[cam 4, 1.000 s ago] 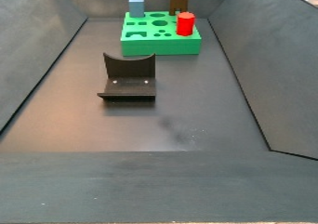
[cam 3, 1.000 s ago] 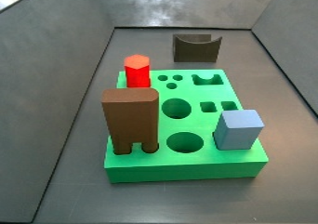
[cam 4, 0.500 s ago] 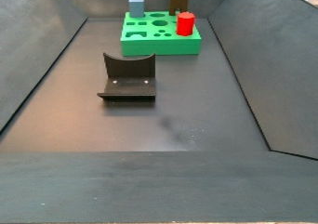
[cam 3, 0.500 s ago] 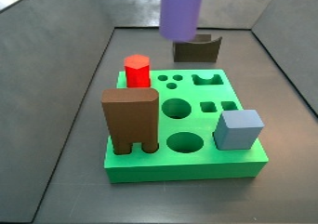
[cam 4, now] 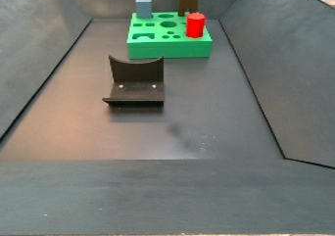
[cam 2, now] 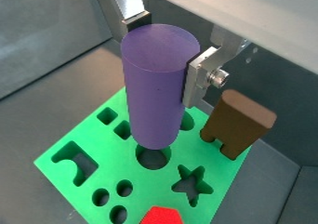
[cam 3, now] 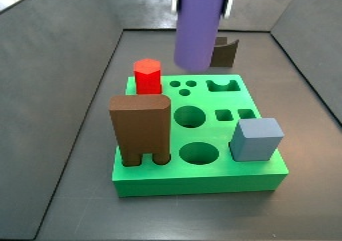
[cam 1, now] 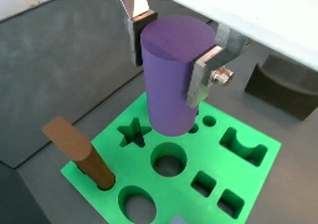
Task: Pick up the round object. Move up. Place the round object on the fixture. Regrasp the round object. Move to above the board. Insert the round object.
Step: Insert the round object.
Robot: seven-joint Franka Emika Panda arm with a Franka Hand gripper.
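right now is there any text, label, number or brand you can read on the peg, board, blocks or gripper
None: no writing, numbers or logos show anywhere.
The purple round object, held upright in the gripper above the green board, is plain.
The red peg, brown block and fixture are unmarked too.

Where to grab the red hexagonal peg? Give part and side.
Grip the red hexagonal peg by its exposed upper part, from straight above, pads on opposite flats: it stands upright in the board. The gripper, above the board, is shut on the round object.
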